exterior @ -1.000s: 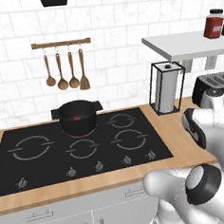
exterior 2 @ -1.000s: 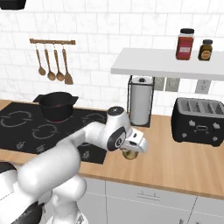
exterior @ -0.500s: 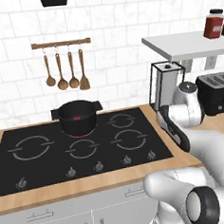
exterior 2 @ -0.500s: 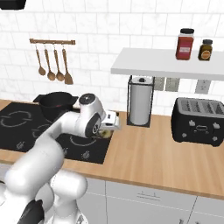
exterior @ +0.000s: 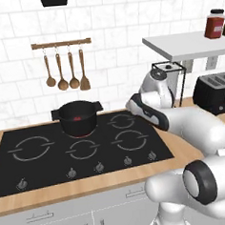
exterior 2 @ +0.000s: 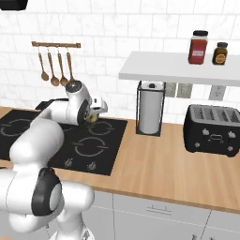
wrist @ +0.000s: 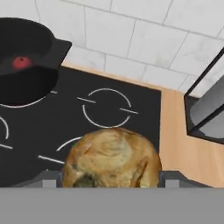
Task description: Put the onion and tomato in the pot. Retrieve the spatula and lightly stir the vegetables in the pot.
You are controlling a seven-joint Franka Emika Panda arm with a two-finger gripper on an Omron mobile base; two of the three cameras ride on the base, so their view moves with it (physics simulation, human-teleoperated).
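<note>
So the gripper point(wrist: 111, 186) has the onion point(wrist: 111, 157) clamped between its fingers, and in the hand view that yellowish-brown ball sits right up against the camera, above the black hob point(wrist: 109, 127). From the right base view you can spot the onion point(exterior 2: 92, 118) tucked under the hand, over the back right burner. The pot point(exterior: 77, 118) sits on the back burner to the left, with the tomato point(exterior: 77, 119) already inside it as a small red blob. Wooden spoons point(exterior: 65, 70) hang on the wall behind, paper towel holder point(exterior 2: 150, 108) stands on the counter to the right.
</note>
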